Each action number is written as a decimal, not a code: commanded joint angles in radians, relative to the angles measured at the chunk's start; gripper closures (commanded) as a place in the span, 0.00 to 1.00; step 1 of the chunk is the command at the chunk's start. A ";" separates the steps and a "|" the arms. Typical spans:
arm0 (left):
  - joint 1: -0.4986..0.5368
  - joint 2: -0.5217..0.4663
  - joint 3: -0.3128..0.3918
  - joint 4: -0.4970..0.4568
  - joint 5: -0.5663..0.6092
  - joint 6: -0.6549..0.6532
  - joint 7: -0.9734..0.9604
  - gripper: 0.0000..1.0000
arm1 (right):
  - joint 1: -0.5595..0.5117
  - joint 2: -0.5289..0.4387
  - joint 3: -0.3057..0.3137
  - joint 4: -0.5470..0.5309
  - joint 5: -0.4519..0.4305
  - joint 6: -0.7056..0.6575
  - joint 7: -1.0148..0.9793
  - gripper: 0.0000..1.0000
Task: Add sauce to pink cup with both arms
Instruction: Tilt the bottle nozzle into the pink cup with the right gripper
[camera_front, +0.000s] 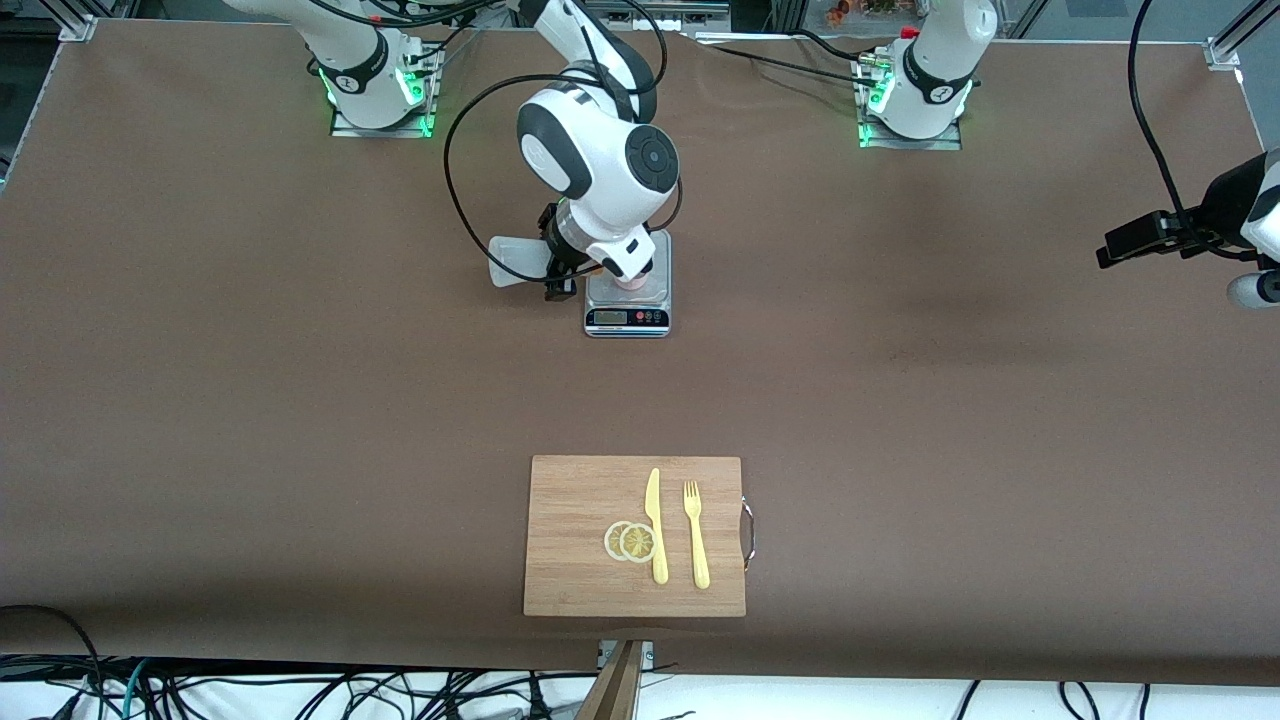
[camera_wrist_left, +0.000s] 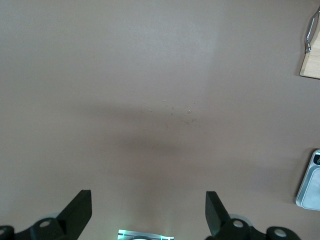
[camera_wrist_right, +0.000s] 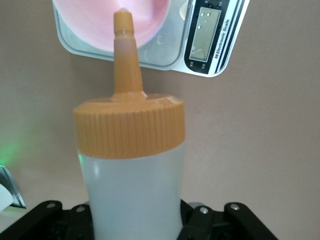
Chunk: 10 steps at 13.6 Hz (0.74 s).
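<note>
I see the right gripper (camera_wrist_right: 135, 220) clamped on the sauce (camera_wrist_right: 131, 150), nozzle over the cup (camera_wrist_right: 107, 22) on the scale (camera_front: 627, 300); the left gripper (camera_wrist_left: 147, 215) waits, fingers apart, at the table's (camera_front: 900, 400) left-arm edge

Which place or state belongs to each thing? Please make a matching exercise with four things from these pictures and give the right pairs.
Things:
1. sauce bottle
2. pink cup
3. lemon slices
4. left gripper

Places or states:
A. on the wooden cutting board, beside the yellow knife
B. open, over bare table toward the left arm's end
C. standing on the kitchen scale
D. held in the shut right gripper, nozzle pointing at the cup

Pairs: 1-D, 2-C, 3-A, 4-B
</note>
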 joint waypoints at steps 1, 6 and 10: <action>0.000 0.001 -0.001 0.002 -0.017 -0.007 -0.010 0.00 | 0.014 0.000 -0.006 0.010 -0.030 -0.032 -0.067 1.00; 0.000 0.003 -0.001 0.003 -0.017 -0.005 -0.010 0.00 | 0.014 0.000 -0.008 0.009 -0.030 -0.032 -0.094 1.00; 0.000 0.003 -0.001 0.003 -0.019 -0.005 -0.010 0.00 | 0.014 0.006 -0.008 0.010 -0.029 -0.030 -0.092 1.00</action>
